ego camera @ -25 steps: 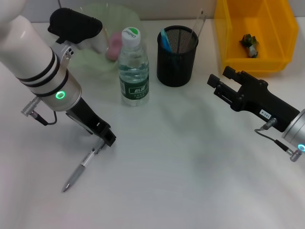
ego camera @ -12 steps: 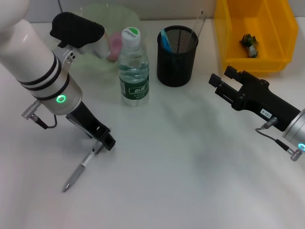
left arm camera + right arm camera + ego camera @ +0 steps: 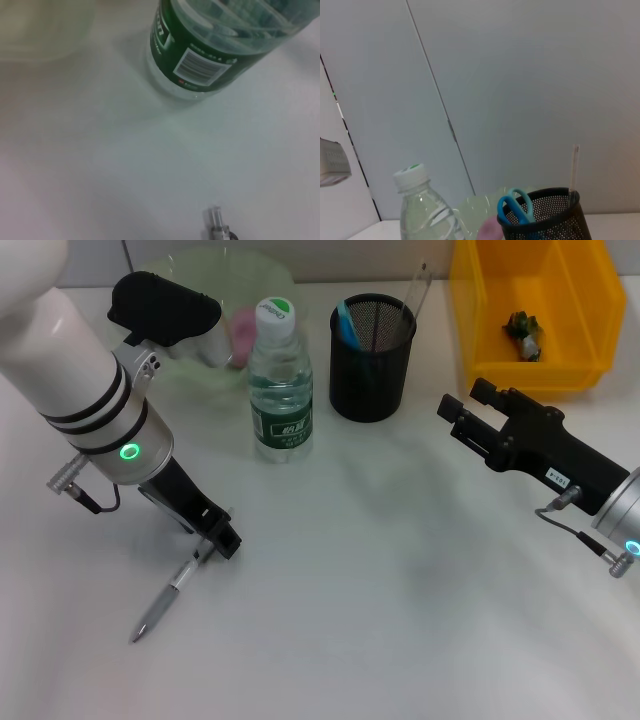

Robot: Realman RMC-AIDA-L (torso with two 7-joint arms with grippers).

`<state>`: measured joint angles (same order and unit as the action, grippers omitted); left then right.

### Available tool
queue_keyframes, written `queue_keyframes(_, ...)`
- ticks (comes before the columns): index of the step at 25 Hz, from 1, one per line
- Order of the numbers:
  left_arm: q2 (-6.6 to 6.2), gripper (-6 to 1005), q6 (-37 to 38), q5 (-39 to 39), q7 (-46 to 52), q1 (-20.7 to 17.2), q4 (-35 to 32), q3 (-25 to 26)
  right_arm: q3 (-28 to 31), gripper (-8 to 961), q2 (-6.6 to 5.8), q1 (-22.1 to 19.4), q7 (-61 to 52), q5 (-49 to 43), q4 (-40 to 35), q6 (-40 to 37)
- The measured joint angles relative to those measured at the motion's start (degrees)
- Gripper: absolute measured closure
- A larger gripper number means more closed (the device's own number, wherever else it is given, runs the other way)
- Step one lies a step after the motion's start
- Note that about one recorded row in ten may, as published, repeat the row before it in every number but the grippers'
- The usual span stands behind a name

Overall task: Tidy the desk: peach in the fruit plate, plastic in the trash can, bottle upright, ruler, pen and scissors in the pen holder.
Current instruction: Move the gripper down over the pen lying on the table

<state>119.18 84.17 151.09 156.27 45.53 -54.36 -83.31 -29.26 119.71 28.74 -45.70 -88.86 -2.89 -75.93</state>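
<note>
The left claw is low over the bench, at the upper end of the pen, which lies flat; I cannot tell if it grips. The right claw hovers open near the pen holder.

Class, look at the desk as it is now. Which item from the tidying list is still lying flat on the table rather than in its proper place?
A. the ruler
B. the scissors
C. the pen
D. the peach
C: the pen lies flat on the table just below the left gripper, not in the pen holder.
</note>
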Motion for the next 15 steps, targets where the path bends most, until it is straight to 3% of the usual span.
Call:
queue_keyframes(12,-0.01,389,-0.4,0.2,0.0,0.1,0.1,-0.4,0.1,349,0.00,0.0,0.0,0.0,-0.1,0.0)
queue_keyframes(15,-0.04,432,-0.7,0.3,-0.1,0.1,0.0,-1.3,0.2,349,0.00,0.0,0.0,0.0,-0.2,0.0)
